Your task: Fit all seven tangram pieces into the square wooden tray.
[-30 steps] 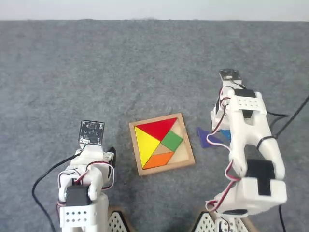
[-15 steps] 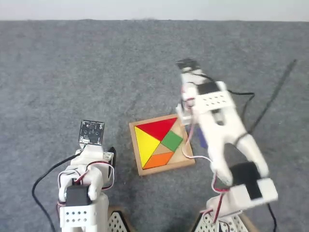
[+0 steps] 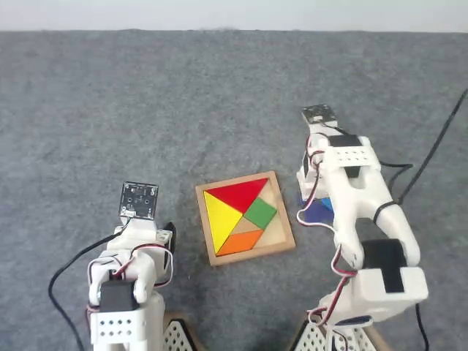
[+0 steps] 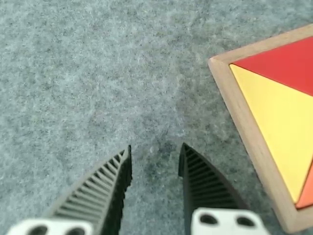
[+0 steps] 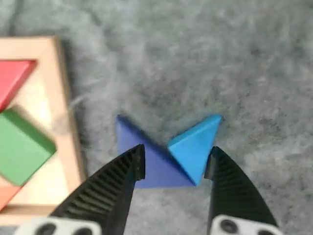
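— The left arm?
— Folded low, left of the square wooden tray (image 3: 276, 228); left gripper (image 4: 154, 152) gapes over the grey felt mat (image 3: 110, 95).
— The right?
— Stretched forward, right of the tray; right gripper (image 5: 177, 149) spread wide above touching dark blue wooden triangle (image 5: 156, 169) and light blue wooden triangle (image 5: 193, 144).

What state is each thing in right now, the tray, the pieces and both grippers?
Wooden tray: partly filled, bare wood showing.
Red triangle: in the tray.
Yellow triangle: in the tray.
Green square: in the tray.
Orange piece: in the tray.
Dark blue triangle: on the mat, outside the tray.
Light blue triangle: on the mat, touching the dark blue one.
Left gripper: open, over bare mat.
Right gripper: open, over both blue triangles.
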Tool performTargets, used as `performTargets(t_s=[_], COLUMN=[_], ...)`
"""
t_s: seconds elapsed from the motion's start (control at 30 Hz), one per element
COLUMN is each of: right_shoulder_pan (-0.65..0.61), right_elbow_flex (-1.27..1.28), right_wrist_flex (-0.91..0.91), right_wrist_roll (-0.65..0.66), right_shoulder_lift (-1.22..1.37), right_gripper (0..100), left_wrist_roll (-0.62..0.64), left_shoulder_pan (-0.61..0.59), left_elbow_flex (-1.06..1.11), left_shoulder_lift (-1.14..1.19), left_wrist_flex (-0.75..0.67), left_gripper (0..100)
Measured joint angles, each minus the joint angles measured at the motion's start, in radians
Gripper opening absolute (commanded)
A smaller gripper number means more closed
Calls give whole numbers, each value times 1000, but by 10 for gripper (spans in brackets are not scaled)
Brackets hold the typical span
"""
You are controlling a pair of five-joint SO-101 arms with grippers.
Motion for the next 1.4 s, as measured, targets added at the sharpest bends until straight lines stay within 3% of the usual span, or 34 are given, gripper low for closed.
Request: performTargets(t_s=[0.37,0.53,1.03,1.4], right_shoulder_pan=[57,103,114,-34], right_elbow_flex=[-5,-2,-2,-2], right_wrist_flex=[-44,-43,-43,40], right_wrist_roll=[3,5,5,5], right_shoulder_lift=[83,97,78,-78], right_gripper=[215,165,161,188], left_wrist_roll=[0,0,0,0], left_shoulder_pan=[0,0,0,0], left_elbow_flex=[0,0,0,0], left_shoulder_lift=[0,0,0,0], left_wrist_flex=[0,0,0,0], left_gripper=[153,153,153,153])
